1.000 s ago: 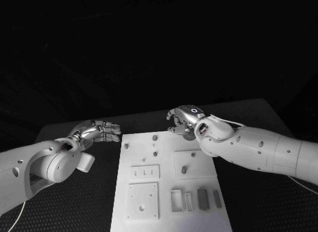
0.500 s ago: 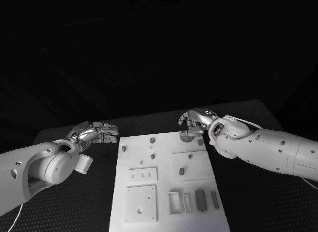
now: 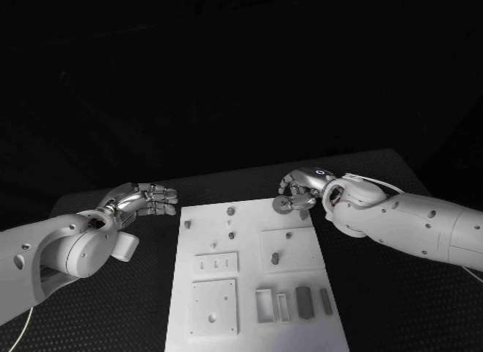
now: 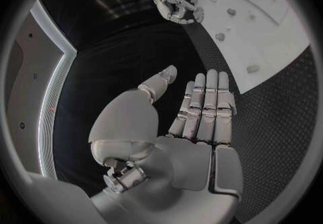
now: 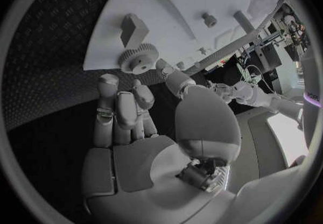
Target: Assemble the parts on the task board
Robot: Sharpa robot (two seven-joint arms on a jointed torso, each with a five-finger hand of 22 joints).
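My right hand (image 3: 302, 192) sits at the far right corner of the board (image 3: 252, 308), fingers curled just short of a small gear (image 5: 139, 58) that lies at the board's edge; whether I touch it, I cannot tell. My left hand (image 3: 146, 199) hangs over the table (image 3: 400, 308) beside the board's far left corner, fingers straight and together, holding nothing. Grey parts (image 3: 305, 301) lie beside the board's near slots.
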